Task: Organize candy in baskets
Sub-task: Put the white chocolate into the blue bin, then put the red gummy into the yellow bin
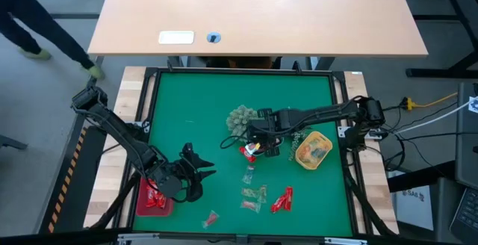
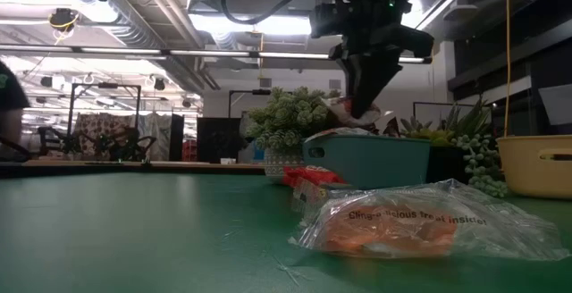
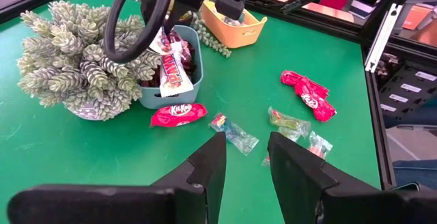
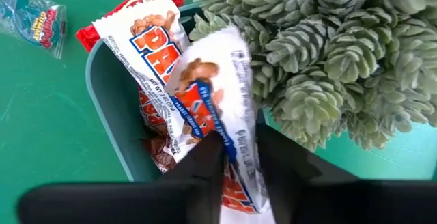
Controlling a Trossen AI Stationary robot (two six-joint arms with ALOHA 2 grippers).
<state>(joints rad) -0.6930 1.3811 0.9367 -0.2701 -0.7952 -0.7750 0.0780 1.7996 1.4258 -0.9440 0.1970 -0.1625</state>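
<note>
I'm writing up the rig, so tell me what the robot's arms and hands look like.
Both arms are dark, slim and jointed. The left hand ends in two dark, tapering fingers; a thick black cable loops beside the right arm. The right hand has the same dark fingers. No markings are visible.

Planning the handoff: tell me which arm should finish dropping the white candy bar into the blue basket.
Right. The right gripper hangs directly over the blue basket with the white candy bar between its fingers, already partly inside. The left gripper sits far off near the red basket, empty.
</note>
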